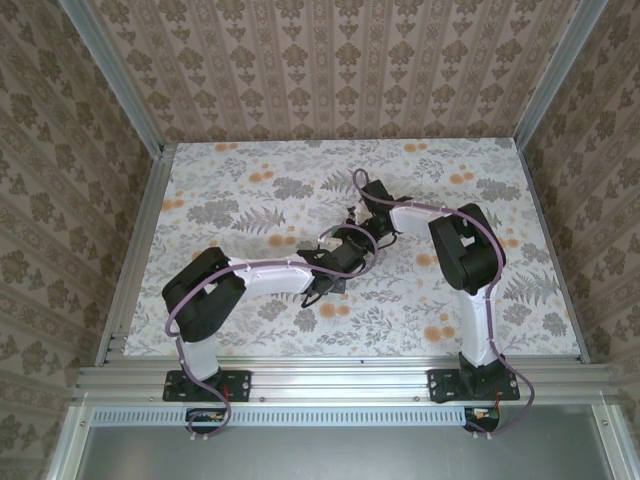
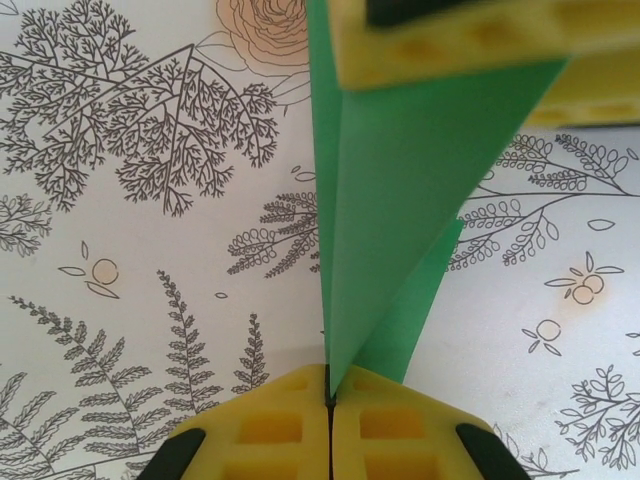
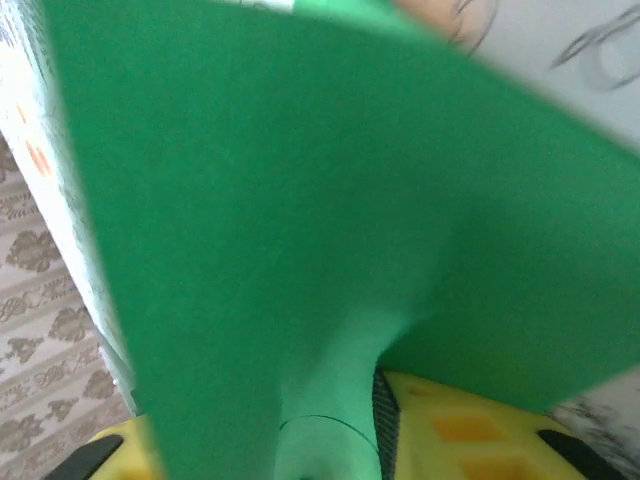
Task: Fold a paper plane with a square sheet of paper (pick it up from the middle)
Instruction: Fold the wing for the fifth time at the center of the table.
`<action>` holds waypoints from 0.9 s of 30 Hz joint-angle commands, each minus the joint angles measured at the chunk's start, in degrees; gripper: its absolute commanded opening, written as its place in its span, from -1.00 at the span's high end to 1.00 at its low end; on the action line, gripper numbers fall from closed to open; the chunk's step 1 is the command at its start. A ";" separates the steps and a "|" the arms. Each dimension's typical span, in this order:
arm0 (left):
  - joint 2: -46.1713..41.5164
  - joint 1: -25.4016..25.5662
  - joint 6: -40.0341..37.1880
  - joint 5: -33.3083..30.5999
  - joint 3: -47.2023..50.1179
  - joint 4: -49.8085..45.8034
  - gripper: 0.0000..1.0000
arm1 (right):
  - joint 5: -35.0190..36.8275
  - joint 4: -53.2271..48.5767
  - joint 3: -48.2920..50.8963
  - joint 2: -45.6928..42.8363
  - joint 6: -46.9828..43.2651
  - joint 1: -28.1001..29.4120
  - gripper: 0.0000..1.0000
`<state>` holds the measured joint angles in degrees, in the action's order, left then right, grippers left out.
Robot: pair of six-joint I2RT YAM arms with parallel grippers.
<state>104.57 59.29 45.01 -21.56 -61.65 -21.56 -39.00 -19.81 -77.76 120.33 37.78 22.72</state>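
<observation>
The paper plane (image 2: 400, 180) is bright-green paper folded into a narrow pointed wedge with a centre crease. My left gripper (image 2: 330, 398) is shut on its pointed tip, yellow pads pressed together. At the wedge's wide end the right gripper's yellow fingers (image 2: 450, 40) straddle it from above. In the right wrist view the green paper (image 3: 300, 220) covers most of the frame and runs down between the jaws of my right gripper (image 3: 320, 445), which is shut on it. From above, the left gripper (image 1: 338, 262) and right gripper (image 1: 358, 232) meet over mid-table, hiding the paper.
The flowered tabletop (image 1: 250, 190) lies under both arms. Aluminium rails (image 1: 135, 270) border it left, right and front. Wallpapered walls close in the back and sides.
</observation>
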 commanded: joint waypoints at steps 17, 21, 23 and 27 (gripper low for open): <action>-4.27 -1.83 -16.16 3.44 12.86 18.51 0.86 | 5.78 6.94 7.22 -9.19 18.89 1.25 0.10; -4.29 -2.20 -16.99 3.93 13.58 20.13 0.86 | 5.95 5.47 5.91 -8.20 18.19 2.23 0.08; -4.03 -2.28 -17.12 3.62 13.48 20.15 0.87 | 6.33 4.72 5.83 -8.06 18.12 2.63 0.11; -3.85 -2.32 -17.40 2.86 13.43 20.01 0.87 | 7.57 2.92 5.52 -8.27 17.09 3.58 0.12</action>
<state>100.44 57.28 29.47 -19.09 -49.43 -1.23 -33.10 -13.89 -70.83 112.88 54.65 25.47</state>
